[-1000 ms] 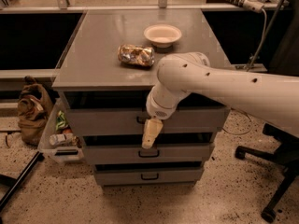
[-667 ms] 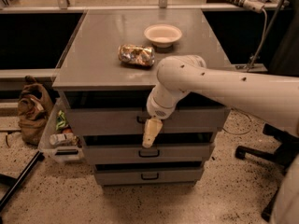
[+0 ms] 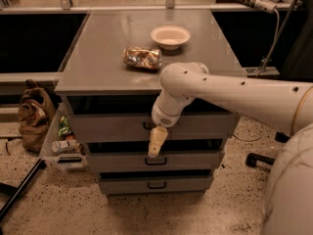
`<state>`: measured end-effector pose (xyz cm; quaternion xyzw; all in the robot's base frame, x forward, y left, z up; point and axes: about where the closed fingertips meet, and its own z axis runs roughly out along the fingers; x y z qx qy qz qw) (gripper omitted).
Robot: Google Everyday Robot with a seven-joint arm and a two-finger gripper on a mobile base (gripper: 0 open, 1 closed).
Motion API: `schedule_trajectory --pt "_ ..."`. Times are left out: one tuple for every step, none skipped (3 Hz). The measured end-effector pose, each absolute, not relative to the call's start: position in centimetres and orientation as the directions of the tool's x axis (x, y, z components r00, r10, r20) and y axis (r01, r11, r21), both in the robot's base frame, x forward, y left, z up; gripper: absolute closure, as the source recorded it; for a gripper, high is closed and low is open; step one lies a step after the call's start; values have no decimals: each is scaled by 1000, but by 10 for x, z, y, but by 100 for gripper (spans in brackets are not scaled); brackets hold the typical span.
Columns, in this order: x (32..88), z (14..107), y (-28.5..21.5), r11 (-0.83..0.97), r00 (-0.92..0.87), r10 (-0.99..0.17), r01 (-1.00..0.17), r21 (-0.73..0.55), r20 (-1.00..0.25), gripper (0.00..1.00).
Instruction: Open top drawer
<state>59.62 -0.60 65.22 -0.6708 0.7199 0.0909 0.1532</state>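
Gripper: the tan gripper [image 3: 154,150] hangs tip-down at frame centre, in front of the lower edge of the top drawer; from here I cannot tell whether it is open or closed, nor whether it has hold of anything
Arm: a smooth white tube [image 3: 234,94] reaching in from the right edge; its rounded elbow sits over the cabinet's front lip
Top drawer: the top drawer [image 3: 107,127] is the widest flat grey front, just under the cabinet top; a dark gap shows above it; its black loop handle [image 3: 146,126] is half hidden behind the wrist
Lower drawers: second drawer [image 3: 195,159] and bottom drawer [image 3: 127,185], same matte grey, each narrower in the frame
Cabinet top: a flat grey slab [image 3: 98,58] with square edges; a round pale bowl [image 3: 170,36] stands toward the back, a crumpled shiny packet [image 3: 142,58] near it
Left side: a slumped brown bag [image 3: 33,116] and a clear bin [image 3: 61,148] stand just beside the cabinet
Room in front: speckled floor [image 3: 58,209] lies open across the lower frame; a black chair base [image 3: 259,158] sits at right
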Motion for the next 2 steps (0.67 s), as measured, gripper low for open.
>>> schedule_trajectory --pt "569 660 -12 77 -53 -943 -995 -60 -330 0" --pt "523 664 -16 82 -74 -944 -997 -14 -323 0"
